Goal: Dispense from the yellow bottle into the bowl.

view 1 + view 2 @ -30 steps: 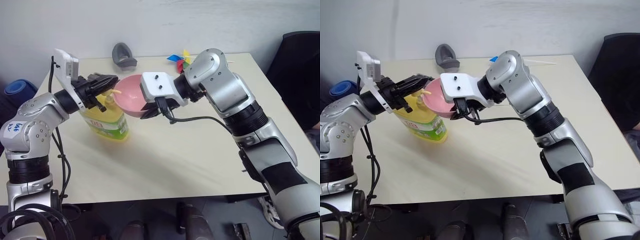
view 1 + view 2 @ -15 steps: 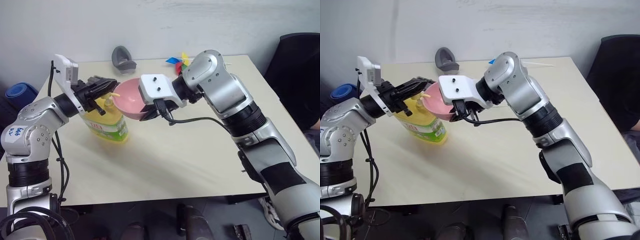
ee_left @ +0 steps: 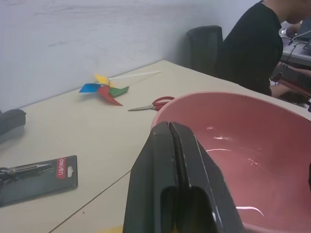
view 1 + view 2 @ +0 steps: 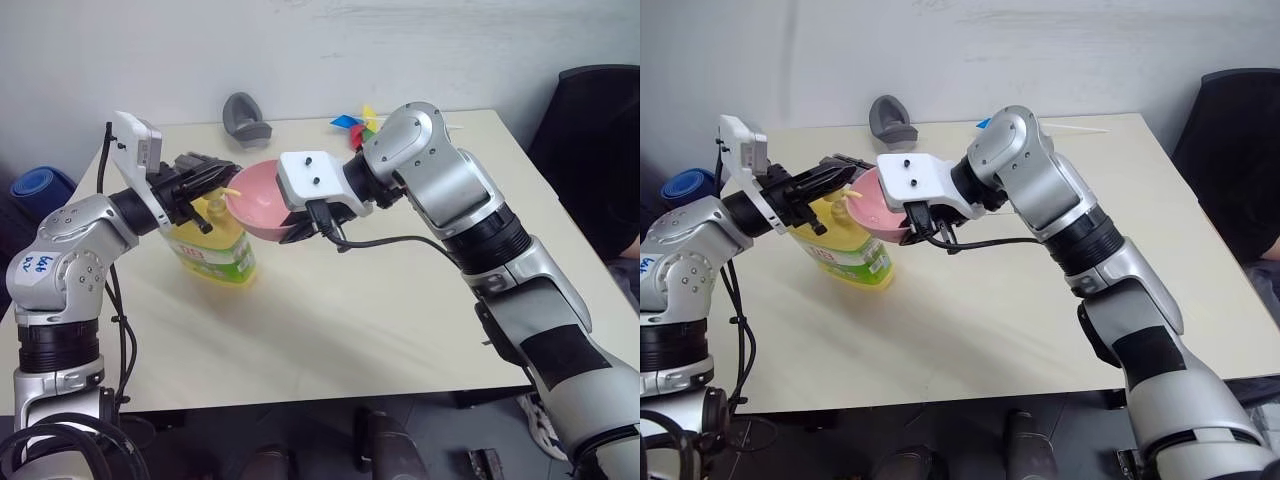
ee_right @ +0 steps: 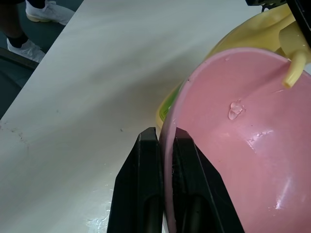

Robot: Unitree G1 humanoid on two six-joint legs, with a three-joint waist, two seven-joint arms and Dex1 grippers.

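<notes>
Under the pump spout, bowl (image 4: 262, 196) rim pinched in right claw (image 5: 164, 143)

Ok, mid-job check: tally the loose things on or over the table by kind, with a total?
Yellow bottle: 1
Pink bowl: 1
Pinwheel: 1
Scissors: 1
Packaged tool on a black card: 1
Grey holder near the wall: 1
Total: 6

A beige table (image 4: 350, 320) stands against a white wall. At its far edge sits a grey tape dispenser (image 4: 246, 113), with a coloured pinwheel (image 3: 103, 89) to its right. Red-handled scissors (image 3: 154, 104) lie near the pinwheel, and a dark packaged tool (image 3: 36, 177) lies apart from them. A black chair (image 4: 590, 140) stands at the far right.
</notes>
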